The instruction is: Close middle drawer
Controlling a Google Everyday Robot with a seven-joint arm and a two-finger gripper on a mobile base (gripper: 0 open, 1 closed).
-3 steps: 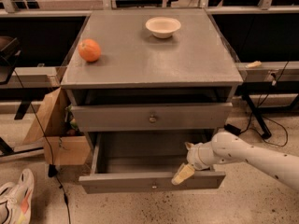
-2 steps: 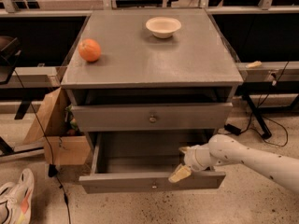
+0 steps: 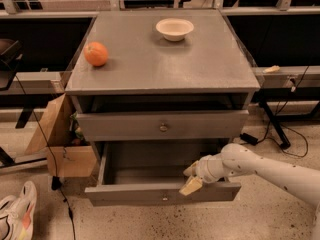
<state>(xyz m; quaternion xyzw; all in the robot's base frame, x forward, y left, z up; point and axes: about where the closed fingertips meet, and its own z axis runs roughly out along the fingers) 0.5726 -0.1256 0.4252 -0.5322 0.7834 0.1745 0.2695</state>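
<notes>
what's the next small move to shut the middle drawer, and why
Likely push the gripper inward against the front panel of the middle drawer: it stands pulled far out, and the gripper is at the panel's top edge, right of its knob.

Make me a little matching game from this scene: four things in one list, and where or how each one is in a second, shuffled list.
Things:
1. orange
2. bowl
3. middle drawer
4. gripper

Places or states:
A. pulled out, standing open
B. at the open drawer's front edge, right of its centre
C. left side of the cabinet top
D. toward the back of the cabinet top

Pairs: 1-C, 2-D, 3-A, 4-B.
</notes>
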